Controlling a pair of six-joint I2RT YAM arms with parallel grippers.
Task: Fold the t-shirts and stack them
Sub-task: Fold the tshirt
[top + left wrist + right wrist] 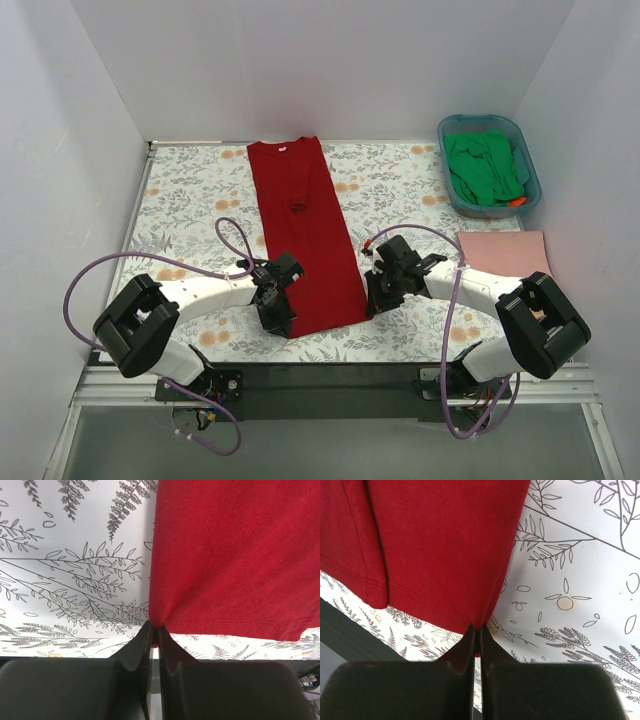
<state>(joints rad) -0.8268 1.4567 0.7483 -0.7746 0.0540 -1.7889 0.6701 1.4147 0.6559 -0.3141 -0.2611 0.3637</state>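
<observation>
Left gripper [155, 631] and right gripper [476, 630] clamp the red t-shirt's [305, 230] hem corners; we judge a fold starting. Next, lift both evenly toward the collar.

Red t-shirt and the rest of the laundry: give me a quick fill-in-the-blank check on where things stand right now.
1. The left gripper and the right gripper are each ____ on a near hem corner of the red t-shirt.
2. The green t-shirt lies ____ the teal tub.
3. The pink t-shirt lies flat on the table cover, to the ____ of the red t-shirt.

Missing words: shut; inside; right.
</observation>
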